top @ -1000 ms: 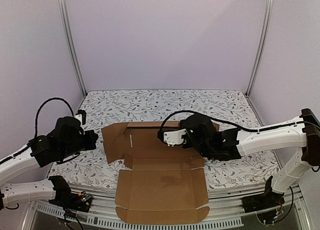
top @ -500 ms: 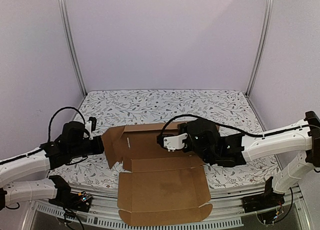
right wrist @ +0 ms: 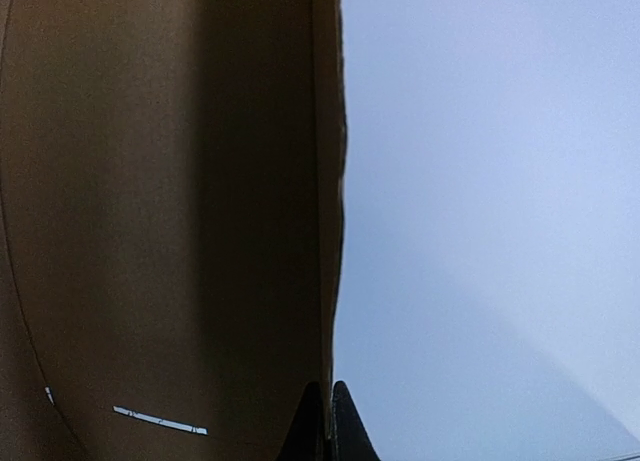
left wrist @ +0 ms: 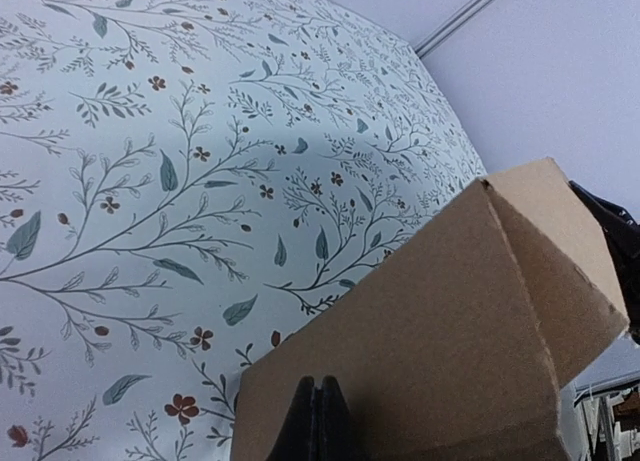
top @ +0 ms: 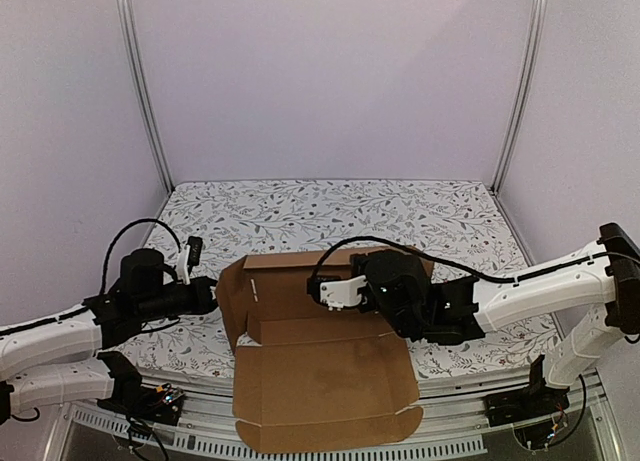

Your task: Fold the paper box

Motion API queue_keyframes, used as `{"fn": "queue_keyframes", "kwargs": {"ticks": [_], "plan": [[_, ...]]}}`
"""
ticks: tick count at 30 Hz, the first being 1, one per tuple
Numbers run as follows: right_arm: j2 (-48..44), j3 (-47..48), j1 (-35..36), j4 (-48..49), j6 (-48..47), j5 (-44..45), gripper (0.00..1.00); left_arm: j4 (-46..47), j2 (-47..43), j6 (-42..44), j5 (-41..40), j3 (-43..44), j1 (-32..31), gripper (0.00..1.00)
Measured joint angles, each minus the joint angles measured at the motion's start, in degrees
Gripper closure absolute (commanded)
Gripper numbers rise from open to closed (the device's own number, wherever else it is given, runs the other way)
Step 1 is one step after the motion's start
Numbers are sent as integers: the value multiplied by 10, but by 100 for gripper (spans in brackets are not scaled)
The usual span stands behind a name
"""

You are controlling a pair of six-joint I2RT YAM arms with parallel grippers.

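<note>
The paper box (top: 320, 381) is a brown cardboard blank lying mid-table, its large front panel flat and reaching over the near table edge. Its left flap (top: 232, 296) stands nearly upright. My left gripper (top: 212, 296) is shut, with its tips (left wrist: 317, 383) pressed against the outer face of that flap (left wrist: 450, 321). My right wrist (top: 395, 281) hovers over the box's middle and hides its fingers from above. In the right wrist view my right gripper (right wrist: 328, 389) is shut, right at the edge of a raised cardboard panel (right wrist: 150, 231), with the wall behind.
A floral cloth (top: 300, 206) covers the table. Metal posts (top: 143, 91) stand at the back corners before pale walls. A metal rail (top: 150, 431) runs along the near edge. A narrow slot (right wrist: 160, 419) shows in the raised panel.
My left gripper has moved right and pushed the already raised left flap further upright. The right arm has shifted slightly left over the box.
</note>
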Motion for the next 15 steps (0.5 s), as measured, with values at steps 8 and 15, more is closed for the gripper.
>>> {"fn": "queue_keyframes", "kwargs": {"ticks": [8,15], "plan": [[9,0,13,12,1,28,100,25,1,-12,18,-7,-5,100],[24,0,26,17,10,64,100,27,23,-22,16,6,-17,100]]}}
